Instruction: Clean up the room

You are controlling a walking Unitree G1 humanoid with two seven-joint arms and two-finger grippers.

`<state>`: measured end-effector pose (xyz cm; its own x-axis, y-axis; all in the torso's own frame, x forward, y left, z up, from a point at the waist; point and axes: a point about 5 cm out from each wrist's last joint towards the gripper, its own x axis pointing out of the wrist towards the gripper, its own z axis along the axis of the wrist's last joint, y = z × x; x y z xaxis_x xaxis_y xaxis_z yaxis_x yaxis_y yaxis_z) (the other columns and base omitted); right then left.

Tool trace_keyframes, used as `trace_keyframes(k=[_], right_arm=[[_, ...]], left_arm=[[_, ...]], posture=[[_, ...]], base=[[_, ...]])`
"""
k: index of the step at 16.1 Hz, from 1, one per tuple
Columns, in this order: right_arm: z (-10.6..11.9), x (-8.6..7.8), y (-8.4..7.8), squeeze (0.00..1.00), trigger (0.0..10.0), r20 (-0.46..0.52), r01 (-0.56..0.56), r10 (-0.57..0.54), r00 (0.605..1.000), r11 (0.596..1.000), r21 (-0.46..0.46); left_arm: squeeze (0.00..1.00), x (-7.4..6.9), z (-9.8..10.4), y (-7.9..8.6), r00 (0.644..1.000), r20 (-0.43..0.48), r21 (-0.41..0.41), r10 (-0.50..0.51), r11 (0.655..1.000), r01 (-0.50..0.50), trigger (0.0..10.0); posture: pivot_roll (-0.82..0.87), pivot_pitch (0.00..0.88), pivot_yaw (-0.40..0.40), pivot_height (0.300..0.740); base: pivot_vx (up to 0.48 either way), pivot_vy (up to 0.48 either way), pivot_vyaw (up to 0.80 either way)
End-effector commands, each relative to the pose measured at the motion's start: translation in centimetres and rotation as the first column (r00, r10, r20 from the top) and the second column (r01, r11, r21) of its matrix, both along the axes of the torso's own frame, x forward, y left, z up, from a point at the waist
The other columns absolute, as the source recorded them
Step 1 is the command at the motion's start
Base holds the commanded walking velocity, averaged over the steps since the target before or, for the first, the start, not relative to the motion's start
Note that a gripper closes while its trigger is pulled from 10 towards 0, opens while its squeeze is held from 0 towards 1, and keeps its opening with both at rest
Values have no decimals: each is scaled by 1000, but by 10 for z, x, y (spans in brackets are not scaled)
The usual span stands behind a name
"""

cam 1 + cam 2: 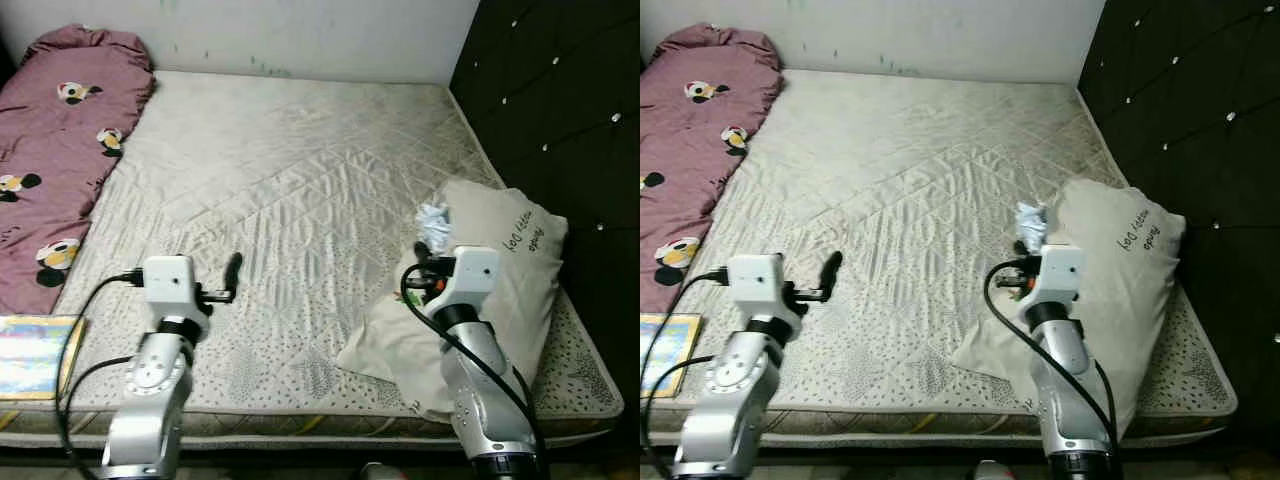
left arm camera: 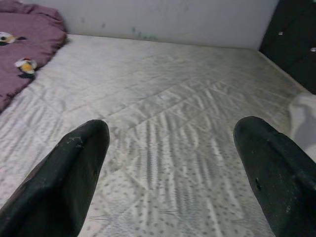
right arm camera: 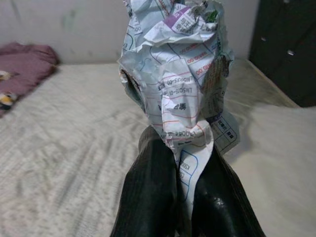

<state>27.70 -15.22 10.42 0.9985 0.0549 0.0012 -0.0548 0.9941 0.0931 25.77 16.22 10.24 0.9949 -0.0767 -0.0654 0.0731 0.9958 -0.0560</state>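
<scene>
Right pincer (image 3: 183, 185), centre right of the head views, pinches the lower tail of a crumpled paper (image 3: 175, 74) and holds it above the pillow (image 1: 500, 290) at the mattress (image 1: 300, 200) edge, lower right. Left pincer (image 2: 173, 173), lower left, is spread wide over bare mattress, holding nothing. Risk, as a judgement: the grip takes only a thin strip of the wad, so a quick swing could tear or slip it free onto the bed.
</scene>
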Motion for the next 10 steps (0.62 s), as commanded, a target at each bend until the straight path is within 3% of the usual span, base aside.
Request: trace_keyframes(k=[1,2,6,10], right_arm=[[-1,4,-2,0,10000,-17,15,-16,1000,998,-57],[3,8,1,0,10000,12,18,-17,1000,995,-95],[9,14,3,0,10000,24,-3,4,1000,998,-67],[-5,4,-5,0,10000,-44,27,-29,999,999,-39]], left_arm=[[0,0,-1,0,1000,-12,3,-6,1000,6,10000],[0,2,0,1,1000,-9,3,-8,1000,8,10000],[0,7,6,3,1000,3,3,-11,1000,11,10000],[0,0,2,-2,1000,-22,-44,-9,999,8,10000]], posture=[[-26,48,-25,740],[-30,50,-17,740],[-30,58,-21,740],[-24,58,-35,740]], base=[[0,480,0],[0,480,0],[0,480,0],[0,480,-138]])
